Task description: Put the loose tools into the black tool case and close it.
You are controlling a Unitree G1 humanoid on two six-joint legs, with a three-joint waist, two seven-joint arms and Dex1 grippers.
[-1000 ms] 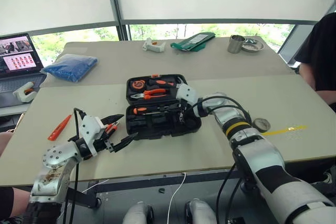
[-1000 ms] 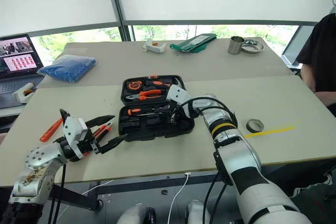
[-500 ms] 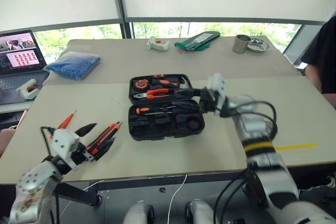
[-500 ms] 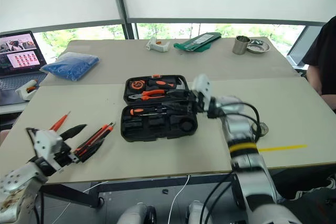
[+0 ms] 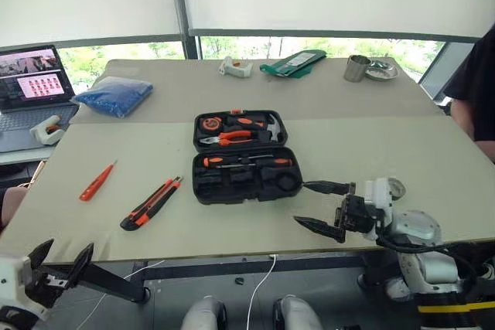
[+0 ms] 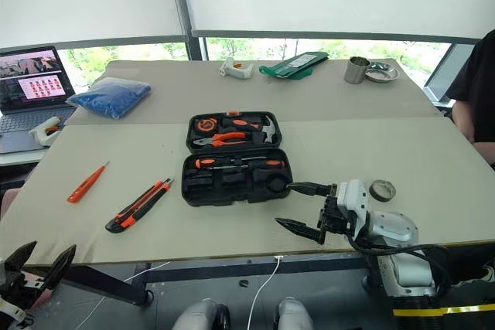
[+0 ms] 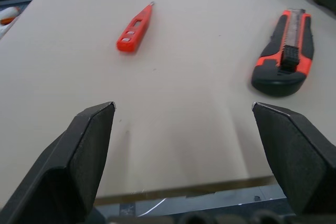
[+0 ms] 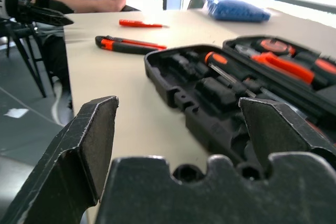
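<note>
At nine o'clock of the open case (image 5: 238, 156), knife (image 5: 151, 204) and orange driver (image 5: 96, 182) remain unpacked; my end effectors gape wide, empty.

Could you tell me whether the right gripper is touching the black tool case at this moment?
Apart. The right eye view shows the right gripper, open, with its upper fingertip in front of the right edge of the black tool case.

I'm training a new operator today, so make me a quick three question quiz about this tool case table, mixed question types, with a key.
1. True or false: the black tool case lies open.
2. Which lies nearer the case: A, the utility knife, or B, the slim orange driver?
3. Fill in: the right tool hangs beside the case with its fingers ____.

Key: 1 true; 2 A; 3 open, holding nothing.
</note>
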